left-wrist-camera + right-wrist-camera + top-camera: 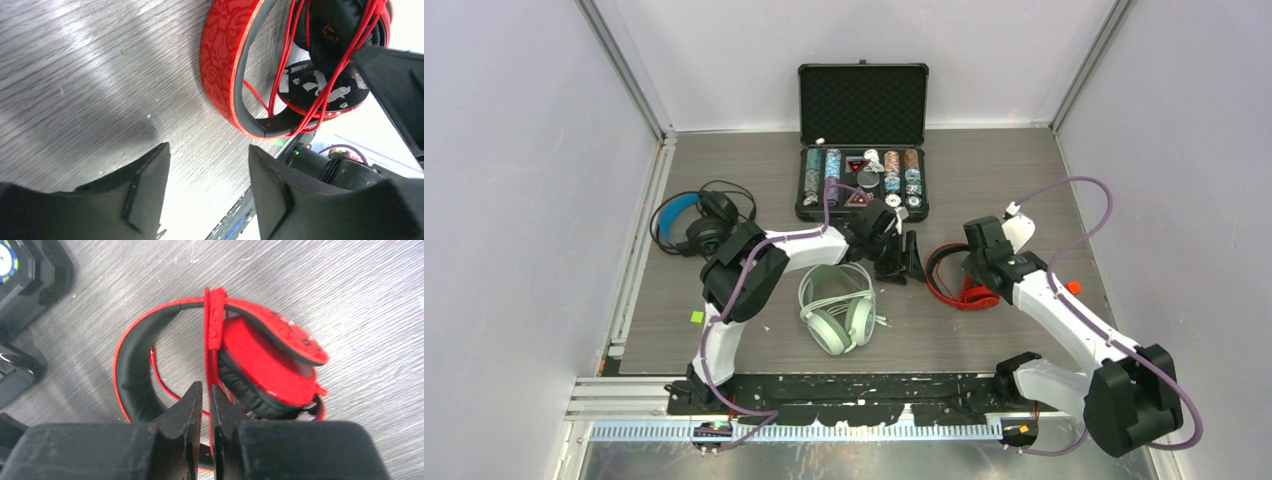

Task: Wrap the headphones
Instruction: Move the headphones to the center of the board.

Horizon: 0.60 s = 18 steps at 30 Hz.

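Note:
The red headphones [930, 273] lie right of centre, with their red cable [289, 55] wound around the folded ear cups [265, 365]. My right gripper [205, 385] is over them, its jaws pinched on the red cable just below the inline remote [214, 320]. My left gripper [208, 146] hangs open just left of the red headband [220, 70], nothing between its fingers. The mint-green headphones [836, 305] lie at centre front with a white cable. The black headphones with a blue band [692, 222] lie at the left.
An open black case of poker chips [862, 180] stands at the back centre, close behind my left gripper [902, 260]. A small green piece [696, 317] lies front left. Enclosure walls close both sides and the back.

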### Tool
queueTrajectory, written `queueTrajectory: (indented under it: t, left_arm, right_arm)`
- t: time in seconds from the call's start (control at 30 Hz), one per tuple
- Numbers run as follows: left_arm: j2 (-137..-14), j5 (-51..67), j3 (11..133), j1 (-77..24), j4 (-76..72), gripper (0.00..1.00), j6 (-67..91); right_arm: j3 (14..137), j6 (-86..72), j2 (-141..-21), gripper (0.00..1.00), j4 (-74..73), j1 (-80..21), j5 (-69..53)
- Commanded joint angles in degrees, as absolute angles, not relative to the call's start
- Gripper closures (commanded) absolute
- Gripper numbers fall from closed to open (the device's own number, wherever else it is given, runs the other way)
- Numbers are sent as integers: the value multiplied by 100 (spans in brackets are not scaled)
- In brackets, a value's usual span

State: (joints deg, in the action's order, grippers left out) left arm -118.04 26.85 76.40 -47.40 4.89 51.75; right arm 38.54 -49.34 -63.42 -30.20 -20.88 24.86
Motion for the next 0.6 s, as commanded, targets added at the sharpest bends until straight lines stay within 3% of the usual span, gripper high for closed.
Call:
queueTrajectory:
  t: [0.0,0.17,0.23,0.4,0.57]
  left_arm:
    - [-11082,2246,8195,-4695,1499,35,4369]
    - [-10455,1193,8686,-4351,2898,19,3654]
    - [-10133,684,8831,-4104,3324,1,3365]
    - [-9337,-530,9118,-3015,4403,0,3016]
    - [-8736,-716,8709,-1149,4790,0,3877]
  right_arm:
    - [4031,-4454,-5898,83,-3069,-1913,2595]
    - [4463,-4134,-5511,74,-3008,-1916,1941]
    - [4655,-4071,-5388,70,-3040,-1916,1678]
    - [5014,-4101,-5055,58,-2913,-1935,983]
    - [5229,-4043,-4825,48,-2696,-1951,482]
